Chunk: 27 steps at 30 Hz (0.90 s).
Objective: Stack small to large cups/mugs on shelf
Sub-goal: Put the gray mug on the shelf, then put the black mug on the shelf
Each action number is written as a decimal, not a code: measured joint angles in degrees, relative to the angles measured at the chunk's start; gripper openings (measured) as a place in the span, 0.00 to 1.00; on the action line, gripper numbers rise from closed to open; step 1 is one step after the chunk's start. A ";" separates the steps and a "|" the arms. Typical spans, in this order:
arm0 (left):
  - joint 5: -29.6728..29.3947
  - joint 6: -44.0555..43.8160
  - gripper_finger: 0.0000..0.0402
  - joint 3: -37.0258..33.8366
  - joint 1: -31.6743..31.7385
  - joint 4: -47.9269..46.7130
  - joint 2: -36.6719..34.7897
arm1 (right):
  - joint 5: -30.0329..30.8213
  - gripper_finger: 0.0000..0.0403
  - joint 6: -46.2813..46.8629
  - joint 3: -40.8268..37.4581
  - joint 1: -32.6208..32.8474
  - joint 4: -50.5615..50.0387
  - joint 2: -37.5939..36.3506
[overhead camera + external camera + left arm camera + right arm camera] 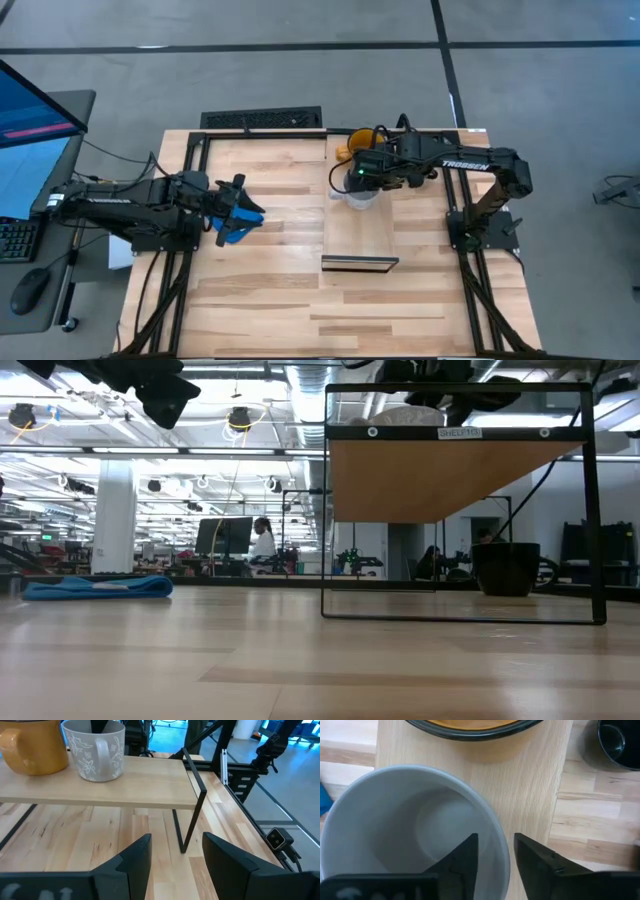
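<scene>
The yellow-orange mug [31, 747] is standing just beyond the right gripper [495, 851], crowding the shelf [150, 785]; the black mug [505, 568] is sitting on the table [260, 290] beside it. The gripper's arm is hiding most of the grey mug [97, 751], flower-patterned, whose rim is sitting between its parted, loosened fingers. The left gripper [172, 857] is hovering open over a blue cloth [97, 587].

A large open lab is shown: exposed ceiling pipes [250, 380], rows of workstations with monitors [224, 537], concrete floor [250, 70].
</scene>
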 joint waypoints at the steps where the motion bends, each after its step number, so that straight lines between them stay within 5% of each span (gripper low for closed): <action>1: 0.00 0.00 0.42 0.00 0.00 0.00 0.00 | 0.00 0.38 0.02 0.00 0.00 0.00 0.00; 12: 0.00 -0.02 0.42 0.00 0.00 0.02 -0.02 | 0.04 0.55 -0.19 5.81 -0.66 -2.69 -0.32; 21: -0.02 -0.08 0.42 -0.01 0.00 -1.01 -0.01 | 0.17 0.56 -5.55 13.81 -2.48 -6.93 -0.31; 27: -0.02 -0.31 0.42 0.00 0.00 -1.73 -0.02 | -0.29 0.55 -18.26 17.78 -4.83 -8.13 -1.25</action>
